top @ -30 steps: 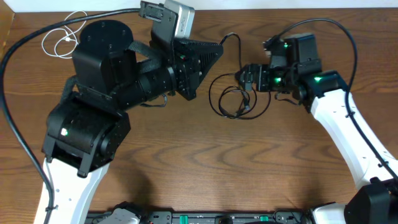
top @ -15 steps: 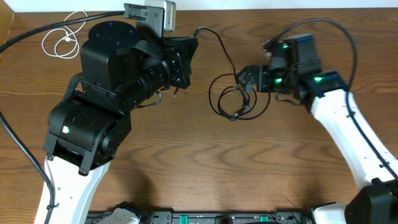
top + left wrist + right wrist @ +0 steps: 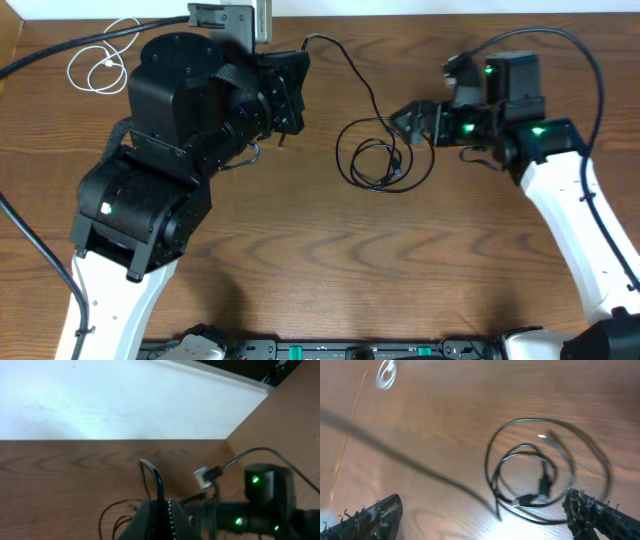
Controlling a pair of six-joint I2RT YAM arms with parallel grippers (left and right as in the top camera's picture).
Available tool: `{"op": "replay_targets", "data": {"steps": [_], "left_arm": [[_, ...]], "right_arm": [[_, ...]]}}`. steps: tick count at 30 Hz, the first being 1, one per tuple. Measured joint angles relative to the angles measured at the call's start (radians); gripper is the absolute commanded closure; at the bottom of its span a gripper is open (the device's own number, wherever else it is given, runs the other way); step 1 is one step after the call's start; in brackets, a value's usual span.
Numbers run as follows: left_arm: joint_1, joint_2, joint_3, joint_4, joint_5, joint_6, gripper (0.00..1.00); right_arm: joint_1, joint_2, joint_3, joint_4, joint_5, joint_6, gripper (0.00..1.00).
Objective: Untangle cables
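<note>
Leftward, white cable (image 3: 100,68) near edge (image 3: 420,20); black cables (image 3: 396,163) central.

Bare tabletop (image 3: 330,270) up front; black cable coil (image 3: 393,162) at mid-table.

table (image 3: 330,260): brown wood-grain top | wall (image 3: 100,400): plain white, meeting table's far edge

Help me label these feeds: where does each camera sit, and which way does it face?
Overhead: above the table, looking down; left gripper and right gripper show.
Left wrist: on the left arm, facing the wall; its shut fingers pinch a black cable.
Right wrist: on the right arm, angled down at the black coil; its open fingers show.
Shared: overhead and right wrist both show the coil.
</note>
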Motion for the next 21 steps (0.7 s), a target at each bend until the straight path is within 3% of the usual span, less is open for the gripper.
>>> {"op": "replay_targets", "data": {"steps": [2, 8, 12, 21], "left_arm": [[0.0, 0.0, 0.0, 0.007, 0.014, -0.006, 0.92], [0.0, 0.0, 0.0, 0.018, 0.071, -0.026, 0.93], [0.0, 0.0, 0.0, 0.018, 0.105, -0.045, 0.93], [0.0, 0.0, 0.0, 0.018, 0.123, -0.078, 0.93]], "right_arm": [[0.036, 0.0, 0.0, 0.001, -0.017, -0.052, 0.03], [0.106, 0.0, 0.0, 0.017, 0.006, -0.13, 0.21], [0.126, 0.01, 0.0, 0.022, 0.082, -0.152, 0.42], [0.127, 0.06, -0.001, 0.058, 0.135, -0.146, 0.81]]}}
